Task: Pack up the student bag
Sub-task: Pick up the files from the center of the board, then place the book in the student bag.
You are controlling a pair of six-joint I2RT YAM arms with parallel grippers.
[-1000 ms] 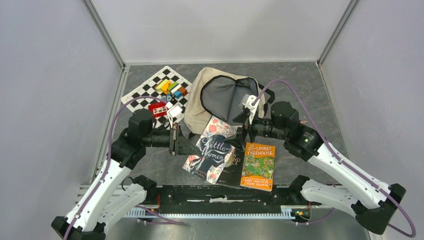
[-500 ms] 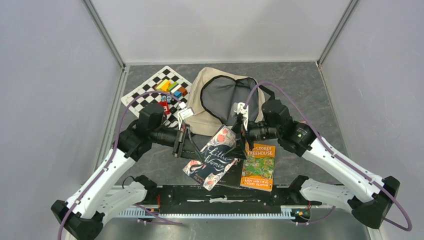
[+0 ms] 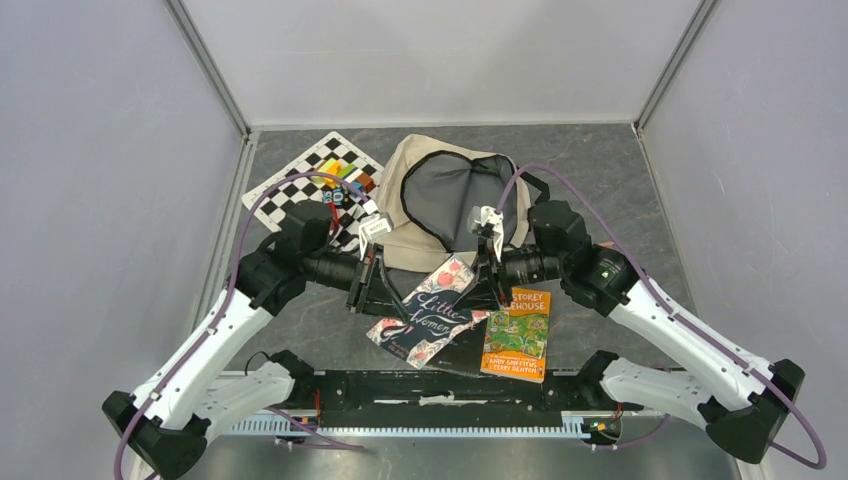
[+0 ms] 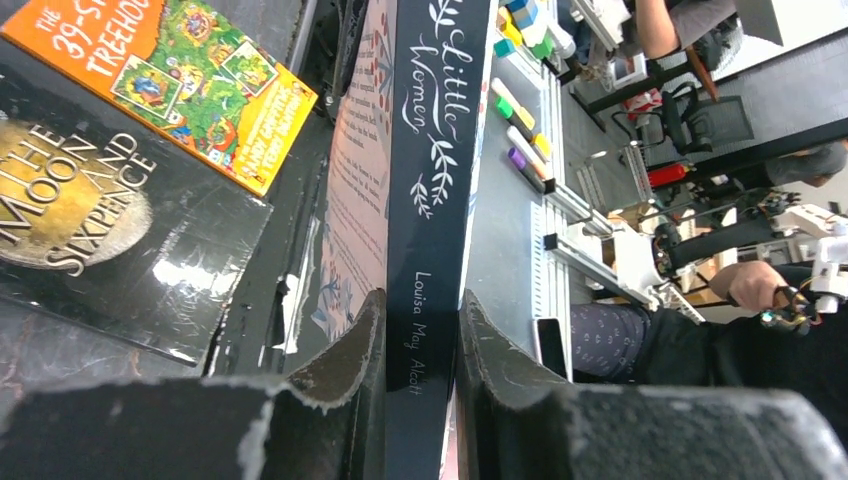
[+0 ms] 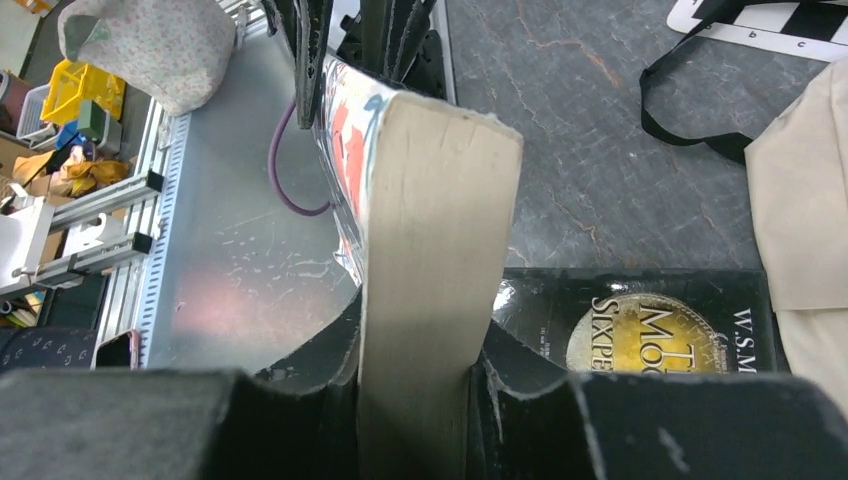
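Observation:
The student bag [image 3: 400, 215] is a cream canvas backpack lying on the table with its grey-lined mouth open toward the arms; its cream side [image 5: 800, 180] also shows in the right wrist view. In front of it a dark floral "Little Women" book [image 3: 432, 308] is held off the table between both arms. My left gripper [image 3: 377, 285] is shut on its navy spine [image 4: 430, 200], and my left gripper [image 4: 420, 340] has a finger on each cover. My right gripper [image 3: 488, 280] is shut on the opposite page edge [image 5: 430, 250], the right gripper [image 5: 420, 370] pressing both sides.
A black "The Moon and Sixpence" book [image 3: 462, 348] lies flat under the held book, with an orange "Treehouse" book [image 3: 518, 335] to its right. A checkerboard mat [image 3: 290, 185] with coloured bricks [image 3: 345, 172] lies at the back left. A black bag strap [image 5: 690, 110] lies on the table.
My right gripper moved in to the book's page edge and went from open to shut on it. The left arm turned the book a little, nearly in place.

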